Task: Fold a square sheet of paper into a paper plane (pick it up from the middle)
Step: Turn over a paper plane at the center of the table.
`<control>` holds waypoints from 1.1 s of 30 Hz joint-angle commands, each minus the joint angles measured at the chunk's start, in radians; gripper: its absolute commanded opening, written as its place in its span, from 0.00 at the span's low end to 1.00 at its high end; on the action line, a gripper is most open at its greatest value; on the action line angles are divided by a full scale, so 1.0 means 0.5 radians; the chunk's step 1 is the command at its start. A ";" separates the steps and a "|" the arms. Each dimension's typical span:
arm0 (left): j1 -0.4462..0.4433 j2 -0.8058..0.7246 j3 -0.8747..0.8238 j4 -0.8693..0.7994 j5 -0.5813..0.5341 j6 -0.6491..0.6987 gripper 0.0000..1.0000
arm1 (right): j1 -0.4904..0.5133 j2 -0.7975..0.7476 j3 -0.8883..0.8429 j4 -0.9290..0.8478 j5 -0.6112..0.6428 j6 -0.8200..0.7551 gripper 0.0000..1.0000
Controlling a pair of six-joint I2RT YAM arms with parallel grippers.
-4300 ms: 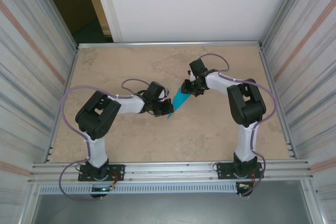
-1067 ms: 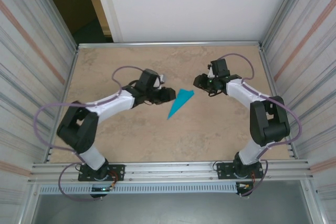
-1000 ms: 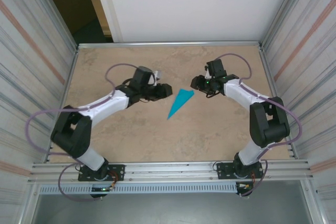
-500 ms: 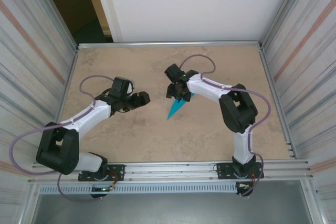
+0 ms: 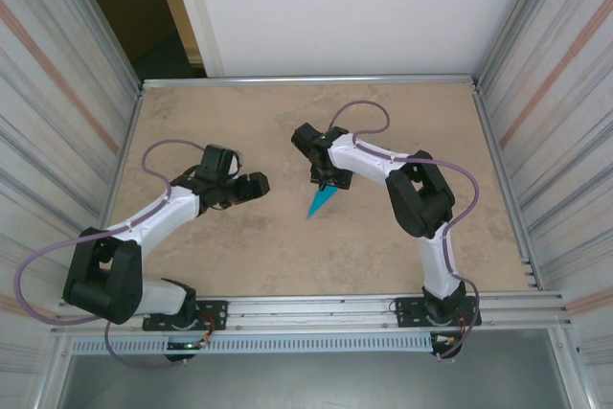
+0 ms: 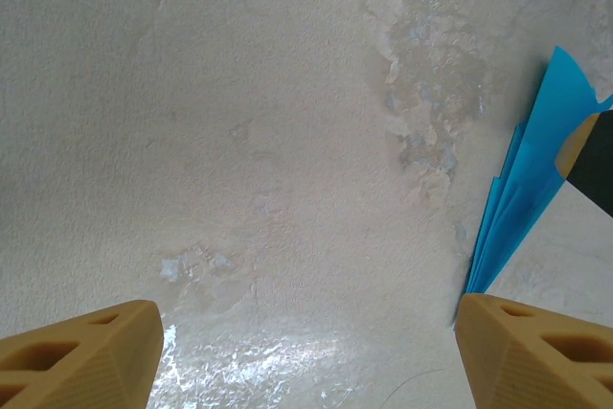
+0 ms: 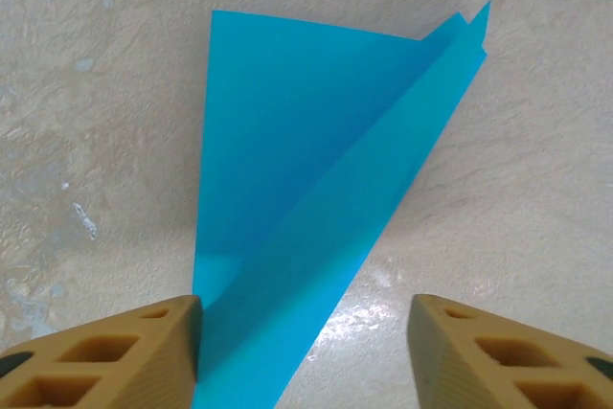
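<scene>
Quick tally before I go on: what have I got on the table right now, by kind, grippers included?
Paper plane, turquoise-blue, folded: 1
Grippers, both with fingers apart: 2 (left gripper, right gripper)
Total: 3

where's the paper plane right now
In the top view the paper plane lies on the table, its wide end under the right pincer, right of the left pincer.

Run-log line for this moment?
paper plane: folded, on table | right pincer: open, straddling it | left pincer: open, apart from it
</scene>
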 commanded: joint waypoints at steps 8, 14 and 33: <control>0.016 0.003 -0.018 -0.021 -0.023 0.030 0.80 | 0.001 0.024 0.043 -0.109 0.098 0.100 0.31; 0.029 -0.004 -0.014 -0.017 -0.019 0.007 0.80 | -0.008 -0.046 0.040 -0.078 0.165 0.036 0.03; 0.480 -0.092 -0.498 0.824 0.686 -0.572 0.81 | -0.203 -0.453 -0.626 1.653 -1.527 -0.398 0.00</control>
